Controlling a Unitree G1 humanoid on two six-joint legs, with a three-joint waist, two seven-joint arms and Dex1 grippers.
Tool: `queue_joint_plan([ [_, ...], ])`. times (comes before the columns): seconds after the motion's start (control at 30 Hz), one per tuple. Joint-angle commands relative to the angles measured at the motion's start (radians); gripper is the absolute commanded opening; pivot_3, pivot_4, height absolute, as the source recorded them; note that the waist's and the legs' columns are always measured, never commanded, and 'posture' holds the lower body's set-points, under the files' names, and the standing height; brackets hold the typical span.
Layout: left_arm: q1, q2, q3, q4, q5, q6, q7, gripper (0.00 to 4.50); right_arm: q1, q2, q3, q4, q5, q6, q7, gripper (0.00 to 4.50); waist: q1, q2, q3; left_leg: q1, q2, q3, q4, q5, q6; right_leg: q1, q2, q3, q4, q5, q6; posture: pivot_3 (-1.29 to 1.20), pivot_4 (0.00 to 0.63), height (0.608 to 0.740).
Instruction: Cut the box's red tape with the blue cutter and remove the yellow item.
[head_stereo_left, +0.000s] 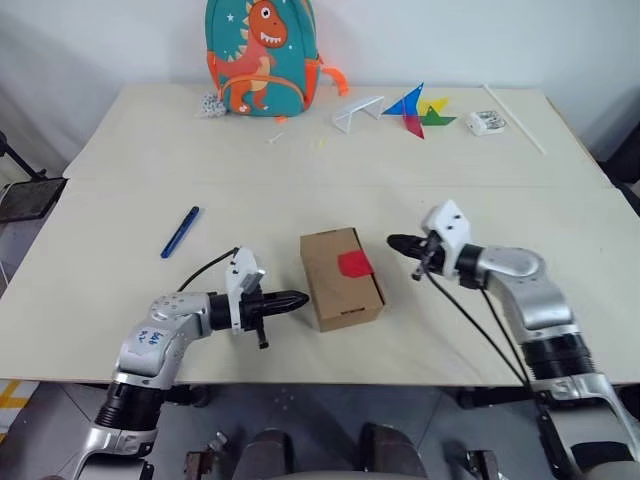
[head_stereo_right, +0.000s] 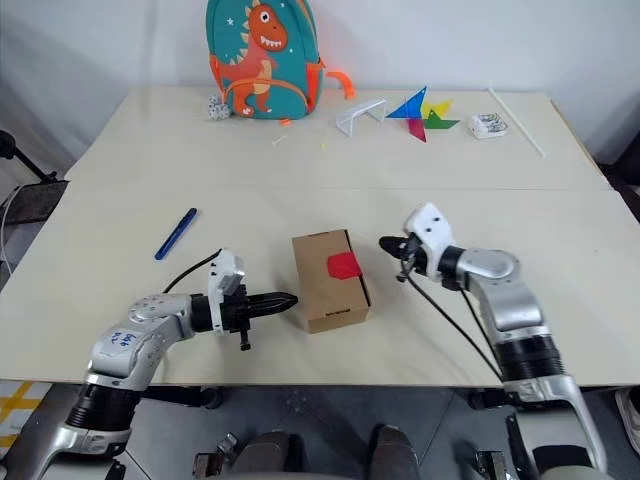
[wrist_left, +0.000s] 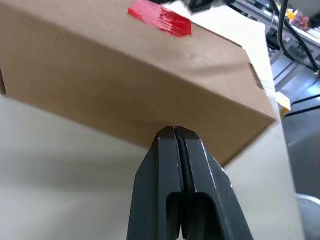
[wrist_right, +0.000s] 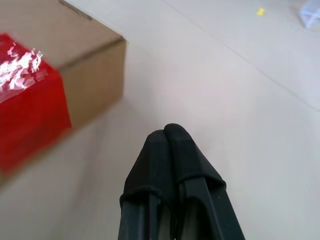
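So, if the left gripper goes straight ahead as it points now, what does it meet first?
Most likely the box: the shut left gripper points at its near side wall, just short of it.

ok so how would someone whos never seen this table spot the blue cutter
Start at the dinosaur backpack standing at the table's far edge, then come toward the near side, to the box with red tape. The cutter lies flat on bare tabletop to the box's left, apart from it. It is the only slim, dark blue, pen-shaped thing there.
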Motion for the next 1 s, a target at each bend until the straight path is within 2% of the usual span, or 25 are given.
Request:
queue_joint_plan([
  [0.03, -0.011, -0.023, -0.035, -0.005, -0.008, -0.047, -0.029, 0.02, 0.073, -0.005, 0.018, -0.134, 0.07, 0.084, 0.072, 0.0, 0.0, 0.0, 0.0, 0.0, 0.0, 0.0, 0.0, 0.0, 0.0, 0.0, 0.0, 0.0, 0.0, 0.0, 0.0, 0.0, 0.15, 0.74],
  [0.17, -0.034, -0.049, -0.098, 0.01, 0.047, -0.08, -0.002, 0.02, 0.055, 0.035, 0.044, -0.122, 0.049, 0.105, 0.052, 0.0, -0.005, 0.0, 0.0, 0.0, 0.0, 0.003, 0.001, 0.0, 0.0, 0.0, 0.0, 0.002, -0.001, 0.0, 0.0, 0.0, 0.15, 0.74],
  [0.4, -0.059, -0.088, -0.141, 0.025, 0.06, -0.083, 0.017, 0.02, -0.029, 0.082, 0.076, -0.011, 0.005, 0.061, 0.06, 0.0, 0.0, 0.0, 0.0, 0.001, 0.0, 0.003, 0.002, 0.0, 0.0, 0.0, 0.0, 0.003, 0.0, 0.001, -0.001, 0.0, 0.15, 0.74],
  [0.63, -0.048, -0.076, -0.131, 0.013, 0.064, -0.088, 0.02, 0.02, -0.062, 0.068, 0.049, 0.051, -0.011, 0.022, 0.084, 0.0, -0.002, 0.0, 0.0, 0.001, 0.0, 0.003, 0.001, 0.0, 0.0, 0.0, 0.0, 0.003, 0.0, 0.001, -0.001, 0.0, 0.15, 0.74],
  [0.8, -0.001, -0.009, -0.063, -0.026, 0.032, -0.083, 0.001, 0.02, -0.042, 0.048, -0.044, 0.027, 0.039, -0.048, 0.1, 0.0, -0.003, 0.0, 0.0, 0.001, 0.0, 0.003, 0.001, 0.0, 0.0, 0.0, 0.0, 0.003, -0.001, 0.001, -0.001, 0.0, 0.15, 0.74],
  [1.0, 0.152, 0.122, 0.133, -0.075, -0.03, -0.122, -0.031, 0.02, 0.063, -0.028, -0.174, -0.059, 0.142, -0.104, 0.192, 0.0, -0.003, 0.0, 0.0, 0.0, 0.001, 0.004, -0.001, 0.0, 0.0, -0.002, 0.001, 0.003, -0.001, 0.001, -0.001, 0.0, 0.15, 0.74],
])
